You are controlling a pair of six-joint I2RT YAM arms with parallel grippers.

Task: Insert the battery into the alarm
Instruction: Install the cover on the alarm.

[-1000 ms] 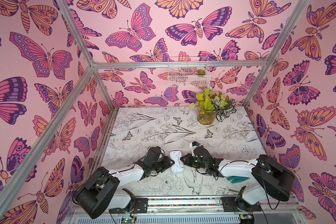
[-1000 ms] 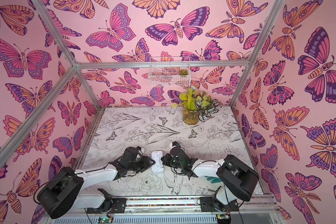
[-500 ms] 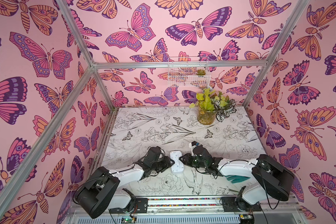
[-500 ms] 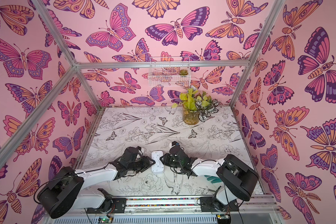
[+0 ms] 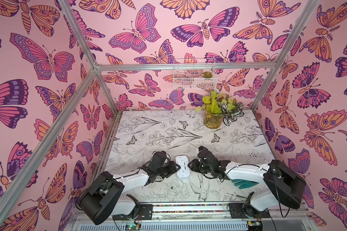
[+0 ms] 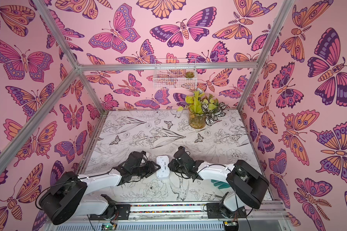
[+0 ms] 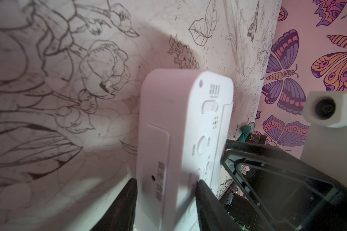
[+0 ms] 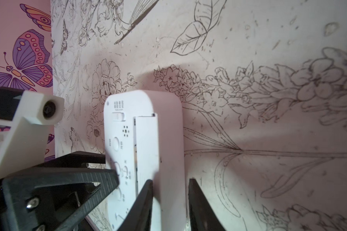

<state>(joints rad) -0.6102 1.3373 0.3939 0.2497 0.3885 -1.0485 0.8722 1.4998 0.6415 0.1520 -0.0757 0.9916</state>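
The alarm point(image 5: 182, 167) lies back-up on the near middle of the tabletop point(image 5: 168, 130), between both tools. The left tool point(image 7: 166, 192) pinches its left edge. The right tool point(image 8: 169, 190) is spread astride its right edge; whether it presses cannot be told. A glove point(image 5: 241, 183) lies further right.

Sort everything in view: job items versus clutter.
Job: alarm, clamped by the left end effector; right end effector at it. No battery in sight.
Clutter: glove, plant, wire basket, succulent.
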